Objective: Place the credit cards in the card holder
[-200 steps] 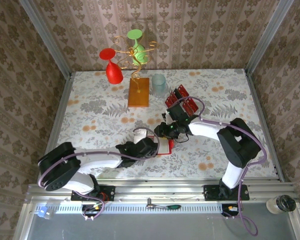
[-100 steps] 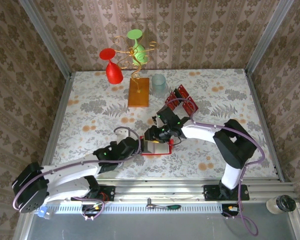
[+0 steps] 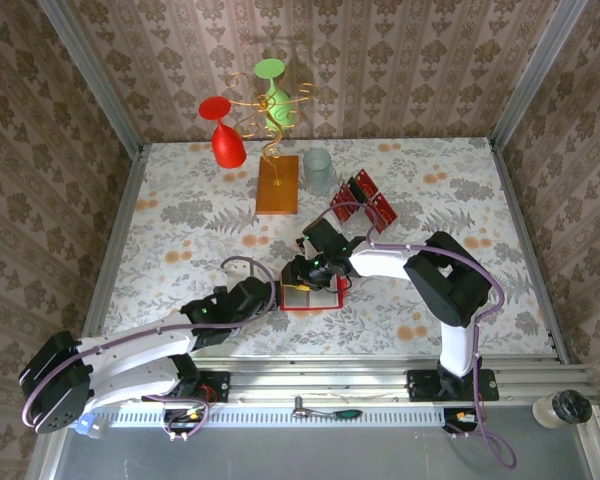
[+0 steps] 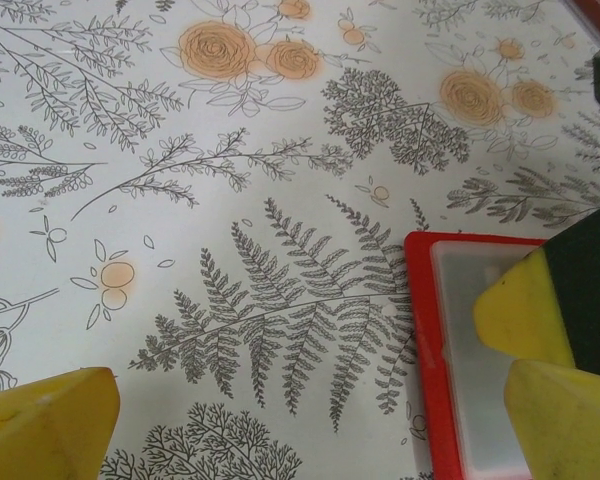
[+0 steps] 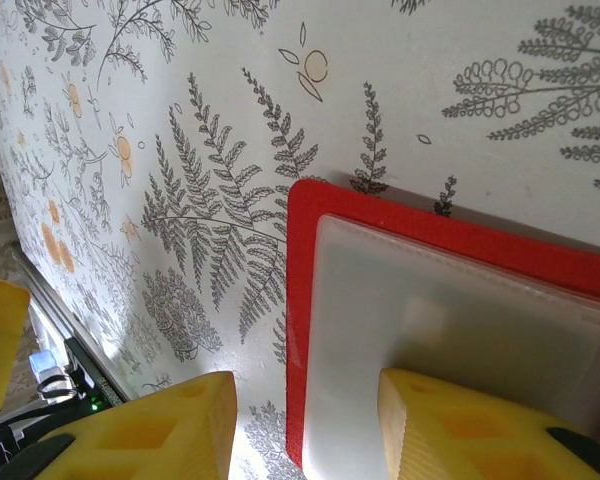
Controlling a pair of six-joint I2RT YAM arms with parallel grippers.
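1. The table [image 3: 180,220] is filling the middle of the top view. Walls are closing its upper, left and right edges, and a metal rail [image 3: 310,378] is running along its bottom edge. Bare cloth is lying open at left and at lower right. The upper centre is occupied by a wire stand [image 3: 277,185] on an orange base carrying 2 glasses, with a pale cup [image 3: 318,170] just beside it.

2. The left arm [image 3: 140,345] is reaching in from lower left and the right arm [image 3: 450,285] from lower right. Both are meeting at frame centre.

3. The card holder [image 3: 325,297] is lying open and flat at frame centre, pale inside up. The credit cards [image 3: 366,205] are sitting grouped above and to the right of it, well apart from both grippers.

4. The right gripper [image 3: 298,282] is hanging over the holder's left part. The right wrist view is resolving what the top view is blurring. The jaws are standing partly spread and straddling the holder's red border, with 1 yellow finger [image 5: 460,430] over the pale lining and the other over bare cloth. Whether that finger is touching the lining cannot be told.

5. The left gripper [image 3: 270,293] is sitting just left of the holder. In the left wrist view its jaws are spread wide and pinching nothing, with 1 finger [image 4: 40,425] at lower left over cloth and the other at lower right over the holder. Fern-print cloth is lying open between them.
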